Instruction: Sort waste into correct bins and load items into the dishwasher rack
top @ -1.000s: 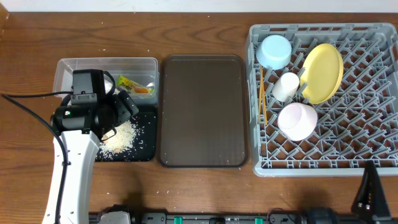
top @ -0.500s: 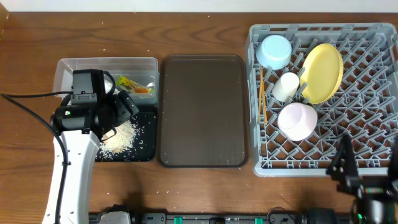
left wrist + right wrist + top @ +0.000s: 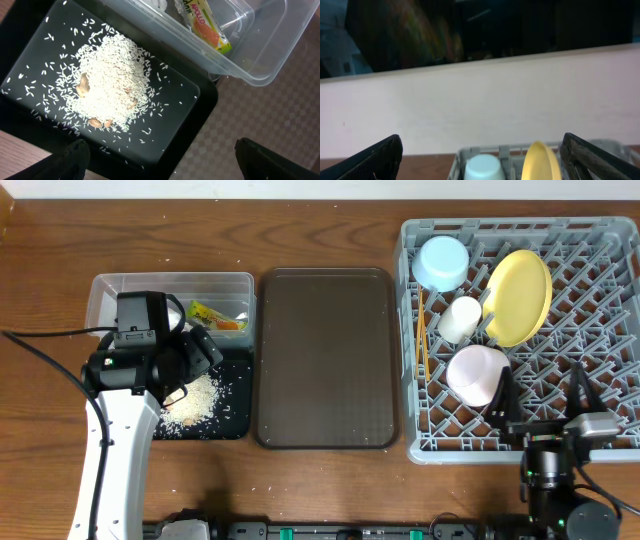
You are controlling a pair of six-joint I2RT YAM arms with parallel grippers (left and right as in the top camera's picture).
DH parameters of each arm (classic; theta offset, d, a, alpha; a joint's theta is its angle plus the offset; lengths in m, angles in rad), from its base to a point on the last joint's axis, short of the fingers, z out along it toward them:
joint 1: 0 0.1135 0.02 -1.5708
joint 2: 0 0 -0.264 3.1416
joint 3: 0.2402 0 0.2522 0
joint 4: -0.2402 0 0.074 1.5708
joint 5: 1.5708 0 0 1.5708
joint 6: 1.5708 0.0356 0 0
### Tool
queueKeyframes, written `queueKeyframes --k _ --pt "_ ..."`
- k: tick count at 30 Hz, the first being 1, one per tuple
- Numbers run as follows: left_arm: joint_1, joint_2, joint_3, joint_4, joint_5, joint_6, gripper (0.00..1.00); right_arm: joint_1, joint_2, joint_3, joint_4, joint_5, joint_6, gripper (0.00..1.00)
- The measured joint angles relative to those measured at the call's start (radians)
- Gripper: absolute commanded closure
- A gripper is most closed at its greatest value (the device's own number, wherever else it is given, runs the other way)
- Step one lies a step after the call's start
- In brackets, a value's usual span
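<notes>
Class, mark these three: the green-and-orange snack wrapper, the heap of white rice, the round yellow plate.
Small green-and-orange snack wrapper (image 3: 207,31): left wrist view, orange middle.
Heap of white rice scraps (image 3: 107,80): left wrist view, heap's centre.
Round yellow plate (image 3: 518,297): overhead view, centre of its face.

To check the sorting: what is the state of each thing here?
rice: heaped in the black tray
snack wrapper: inside the clear tub
yellow plate: on edge in the rack
light-blue bowl: in the rack
pink-white bowl: in the rack
white cup: in the rack
chopsticks: in the rack
left gripper: open, empty
right gripper: open, empty
</notes>
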Motion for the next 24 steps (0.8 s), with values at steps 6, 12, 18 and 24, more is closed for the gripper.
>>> queueKeyframes --k 6,12,18,24 --pt "0.0 0.0 0.0 0.0 0.0 0.0 0.04 0.0 -0.049 -0.069 0.013 -0.009 0.0 0.01" --pt "0.0 0.0 0.0 0.0 0.0 0.0 0.04 0.0 -0.05 -0.123 0.014 -0.01 0.0 0.01" --pt "0.0 0.0 0.0 0.0 0.0 0.0 0.04 0.0 -0.05 -0.2 0.014 -0.011 0.0 0.01" --pt "0.0 0.0 0.0 0.0 0.0 0.0 0.04 0.0 -0.05 -0.238 -0.032 -0.01 -0.002 0.01"
